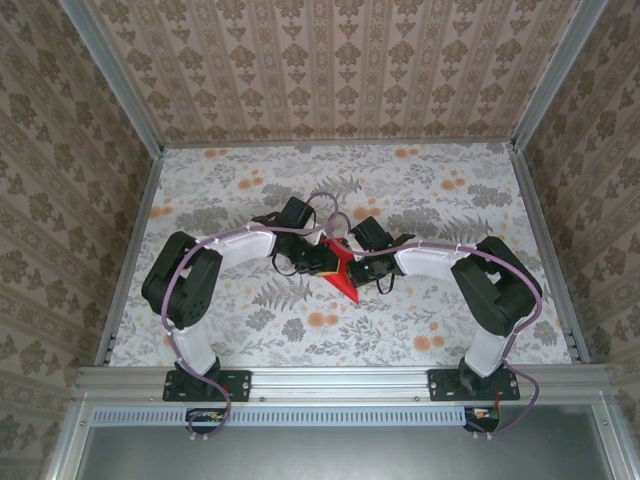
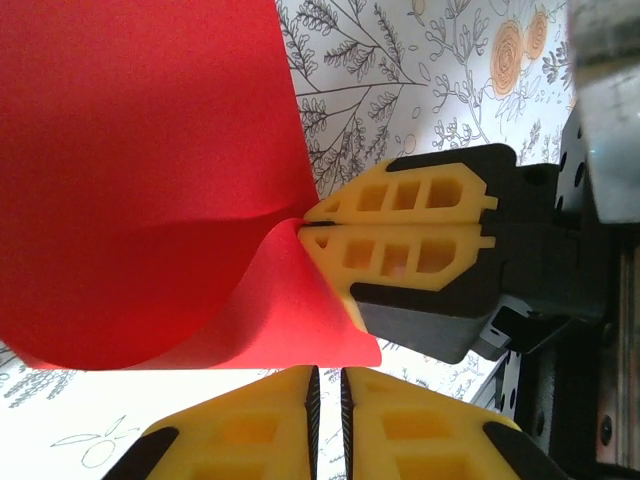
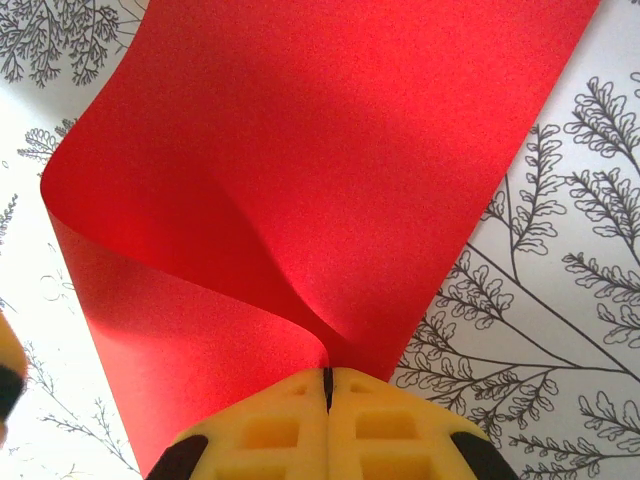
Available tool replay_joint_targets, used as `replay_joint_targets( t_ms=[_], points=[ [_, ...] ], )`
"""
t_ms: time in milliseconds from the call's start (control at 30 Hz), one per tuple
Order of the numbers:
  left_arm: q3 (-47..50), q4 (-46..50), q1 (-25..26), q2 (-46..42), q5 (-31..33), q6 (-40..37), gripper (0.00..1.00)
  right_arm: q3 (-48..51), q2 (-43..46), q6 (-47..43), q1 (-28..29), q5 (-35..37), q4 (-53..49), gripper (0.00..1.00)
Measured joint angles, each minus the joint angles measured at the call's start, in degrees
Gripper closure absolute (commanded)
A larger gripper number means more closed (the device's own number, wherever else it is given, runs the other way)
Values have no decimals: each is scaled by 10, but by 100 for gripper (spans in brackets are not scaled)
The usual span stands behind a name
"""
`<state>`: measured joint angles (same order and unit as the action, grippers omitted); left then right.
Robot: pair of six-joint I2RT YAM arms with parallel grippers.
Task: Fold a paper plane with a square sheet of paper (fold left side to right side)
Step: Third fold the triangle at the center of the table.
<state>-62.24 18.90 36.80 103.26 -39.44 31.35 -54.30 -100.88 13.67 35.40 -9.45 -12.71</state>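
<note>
- The square sheet of paper (image 1: pixel 342 278) is at the middle of the flowered tabletop (image 1: pixel 450 200), between the two arms, and the right gripper (image 1: pixel 363 262) is at its edge.
- I take this for an early point of the task. The sheet is curled over itself in a soft loop, and I can find no pressed crease, no triangular flap and no dart shape anywhere on it.
- So the side-to-side fold seems begun but not finished. The edges must yet be laid together and the bend flattened, and all later folds of the plane are left to do.
- The right gripper (image 3: pixel 326 385) has its yellow fingers pressed together on the paper (image 3: pixel 320 150). The red surface gathers into a small pucker exactly at those fingertips.
- From the other wrist, the same right gripper (image 2: pixel 305 222) pinches the sheet (image 2: pixel 150 180) at the point where the upper layer and the lower layer meet.
- The left gripper (image 2: pixel 327 385) is just below the right gripper, its fingers almost together with only a thin slit between them. The paper's lower edge runs just above its tips. Whether it catches the paper, I cannot tell.
- The paper is plain bright red, smooth and unmarked, thin enough to bend without a crack.
</note>
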Motion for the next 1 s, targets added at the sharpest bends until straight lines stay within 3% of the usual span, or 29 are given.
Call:
replay_joint_targets(
  t_ms=[1000],
  points=[
    [19, -18, 3, 46, 43, 6, 86, -8, -4, 0, 0, 0, -10, 100]
  ],
)
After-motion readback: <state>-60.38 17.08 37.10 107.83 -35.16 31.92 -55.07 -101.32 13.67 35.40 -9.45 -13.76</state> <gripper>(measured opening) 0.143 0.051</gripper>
